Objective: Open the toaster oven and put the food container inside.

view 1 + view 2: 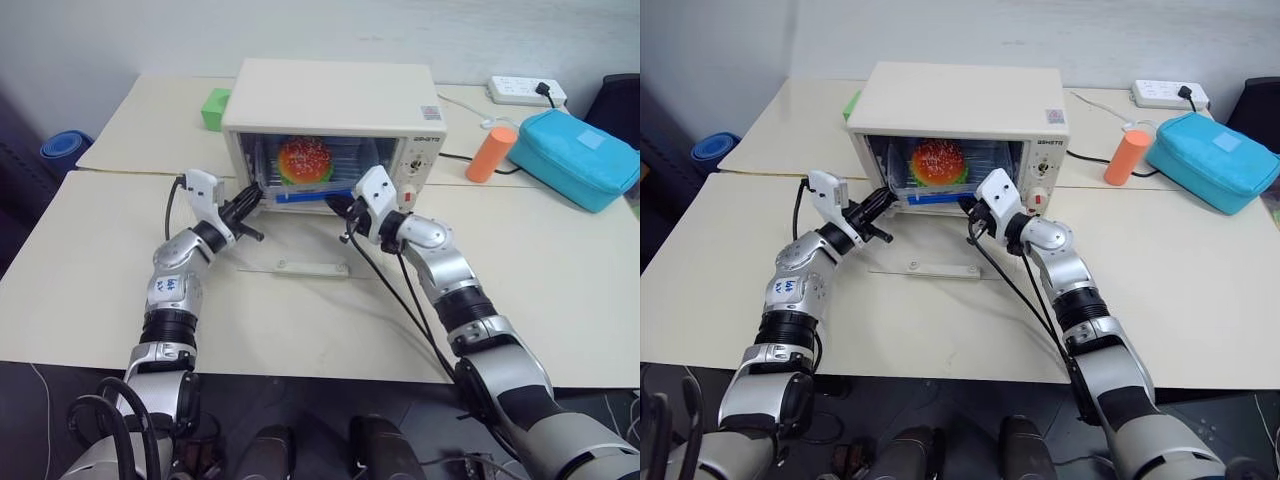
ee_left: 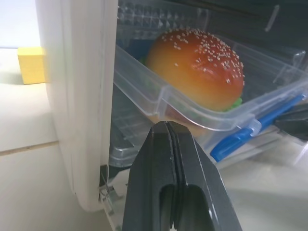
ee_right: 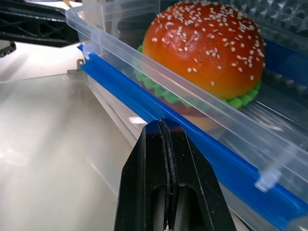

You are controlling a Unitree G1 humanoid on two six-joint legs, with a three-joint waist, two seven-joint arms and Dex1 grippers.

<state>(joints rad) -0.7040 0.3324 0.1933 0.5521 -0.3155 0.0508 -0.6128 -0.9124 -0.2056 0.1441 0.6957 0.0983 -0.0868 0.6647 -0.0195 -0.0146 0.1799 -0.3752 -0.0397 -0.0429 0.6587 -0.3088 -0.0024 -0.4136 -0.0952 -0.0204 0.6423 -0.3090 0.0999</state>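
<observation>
Sitting inside the cream-white boxy toaster oven (image 1: 330,110), just beyond both tool tips, is the clear plastic food container (image 3: 202,120) with blue side clips and a sesame-bun burger (image 2: 197,67). The oven's glass door (image 1: 295,262) lies open, flat on the pale bench (image 1: 560,300) below the arms. The left tool (image 1: 250,205), fingers together, is at the container's left end. The right tool (image 1: 335,205), also closed and empty, touches its blue front edge.

Food container (image 3: 120,53) clear glossy plastic; table (image 1: 300,320) matt.
</observation>
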